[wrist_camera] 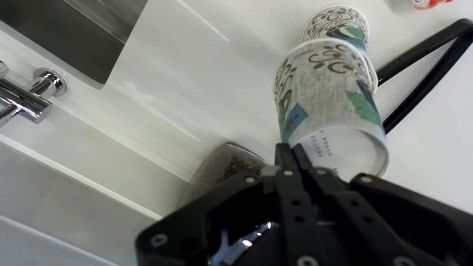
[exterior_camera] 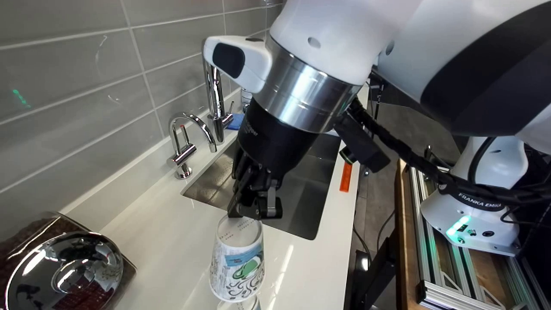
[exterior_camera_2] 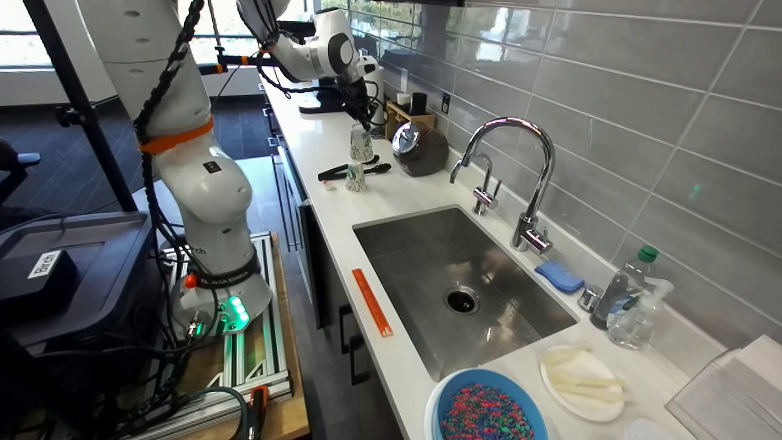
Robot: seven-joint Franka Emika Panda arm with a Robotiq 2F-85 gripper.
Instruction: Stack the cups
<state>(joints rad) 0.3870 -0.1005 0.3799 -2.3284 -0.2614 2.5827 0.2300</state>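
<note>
"Which step is this?"
"Placing, I'd judge. The claw [wrist_camera: 292, 152] pinches the upturned big cup [wrist_camera: 329, 88] by its base rim, above the small cup [wrist_camera: 338, 27] on the bench [wrist_camera: 229, 92]."
"Do they touch?"
"Can't tell. Next probably calls for centring the big cup over the small cup, easing down, then letting go."

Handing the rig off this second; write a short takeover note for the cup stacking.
Gripper: shut on the base edge of the upper cup.
Upper cup: patterned, upside down, off the counter.
Lower cup: also patterned and upside down, on the counter below it.
Done: the upper cup is gripped and positioned above the lower one.
Left: probably line up, lower it over the lower cup, then release. Whether the cups touch, I can't tell.
</note>
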